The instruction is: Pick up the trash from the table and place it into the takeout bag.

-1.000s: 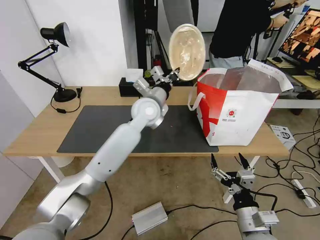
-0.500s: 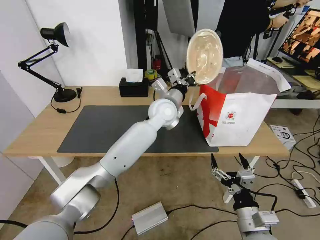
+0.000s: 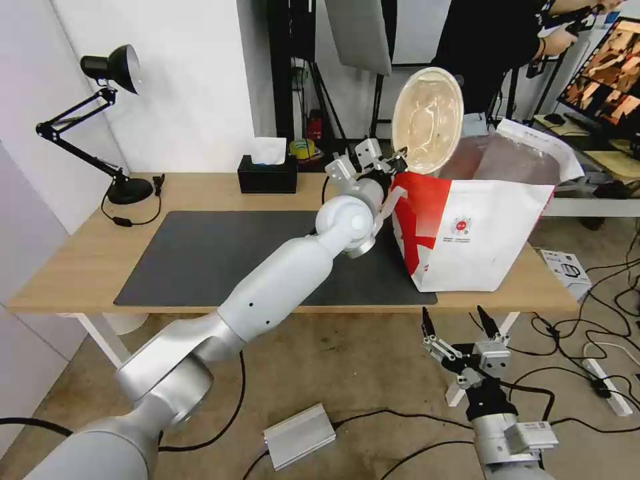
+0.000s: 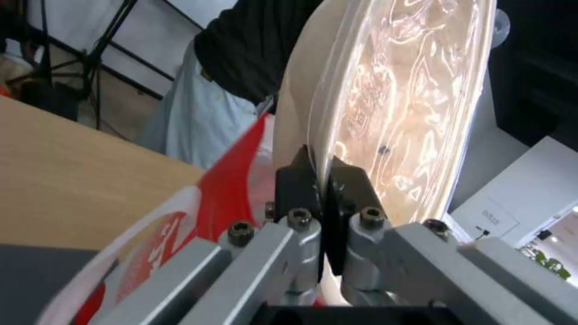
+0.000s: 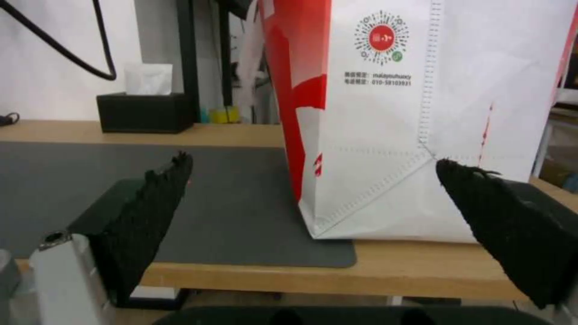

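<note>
So the left gripper [image 4: 321, 180] has its fingers [image 4: 295, 180] pinched tight on the rim of the beige pulp bowl [image 3: 427, 120], which stands nearly on edge with its greasy inside turned toward the head camera, held up right over the near-left lip of the takeout bag [image 3: 480, 227]. Looks to me like the carry is basically done and we're at the drop-in step: the bowl sits above the bag's rim but its lower edge is only just at the opening, so I'd say the next move needs the bowl pushed a bit further over the foil-lined mouth before letting go, else it could catch on the rim or on the white loop handle [image 3: 389, 203] just beside the wrist. The bag stands at the right end of the surface [image 3: 93, 260], partly on the dark grey mat [image 3: 220, 253]. Left of the bag along the back edge is the black tissue box [image 3: 268, 175], and the desk lamp [image 3: 100, 120] is well off beyond that. The right gripper [image 3: 459, 327] is parked below the front edge, under the bag, fingers spread wide and holding nothing. Writing-wise: the bag has a round red QR-style logo [image 5: 382, 38] with small print under it; I can make out "010-58103931", the rest is too small to trust.
</note>
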`<state>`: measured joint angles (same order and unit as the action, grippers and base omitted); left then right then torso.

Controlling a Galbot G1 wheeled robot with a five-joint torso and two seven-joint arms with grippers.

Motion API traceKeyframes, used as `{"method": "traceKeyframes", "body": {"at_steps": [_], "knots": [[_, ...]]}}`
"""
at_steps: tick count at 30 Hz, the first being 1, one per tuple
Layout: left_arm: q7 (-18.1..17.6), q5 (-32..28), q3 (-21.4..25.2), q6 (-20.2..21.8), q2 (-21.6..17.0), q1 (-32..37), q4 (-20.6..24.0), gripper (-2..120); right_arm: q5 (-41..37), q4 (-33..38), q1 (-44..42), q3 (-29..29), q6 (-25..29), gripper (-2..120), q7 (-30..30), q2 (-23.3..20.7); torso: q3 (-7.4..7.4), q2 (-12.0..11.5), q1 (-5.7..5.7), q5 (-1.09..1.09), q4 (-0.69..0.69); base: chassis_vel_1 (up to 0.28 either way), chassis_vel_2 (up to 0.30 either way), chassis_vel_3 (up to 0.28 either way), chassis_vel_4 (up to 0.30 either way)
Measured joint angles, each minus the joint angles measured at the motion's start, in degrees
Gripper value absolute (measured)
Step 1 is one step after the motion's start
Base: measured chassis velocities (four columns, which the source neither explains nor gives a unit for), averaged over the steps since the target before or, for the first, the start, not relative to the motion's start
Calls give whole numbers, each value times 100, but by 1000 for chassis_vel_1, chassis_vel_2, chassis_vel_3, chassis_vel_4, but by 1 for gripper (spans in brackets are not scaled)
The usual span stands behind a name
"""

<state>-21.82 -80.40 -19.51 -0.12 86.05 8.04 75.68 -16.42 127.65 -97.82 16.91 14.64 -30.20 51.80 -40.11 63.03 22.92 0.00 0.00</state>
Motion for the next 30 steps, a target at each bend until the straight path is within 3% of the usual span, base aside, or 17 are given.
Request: {"method": "traceKeyframes", "body": {"at_steps": [14, 30], "knots": [[-5, 21, -332, 16, 51, -110, -182, 0, 0, 0, 0, 0, 0, 100, 0, 0, 0, 0, 0, 0, 0, 0, 0, 0, 0], [-176, 290, -666, 6, 267, -478, -871, 0, 0, 0, 0, 0, 0, 100, 0, 0, 0, 0, 0, 0, 0, 0, 0, 0, 0]]}}
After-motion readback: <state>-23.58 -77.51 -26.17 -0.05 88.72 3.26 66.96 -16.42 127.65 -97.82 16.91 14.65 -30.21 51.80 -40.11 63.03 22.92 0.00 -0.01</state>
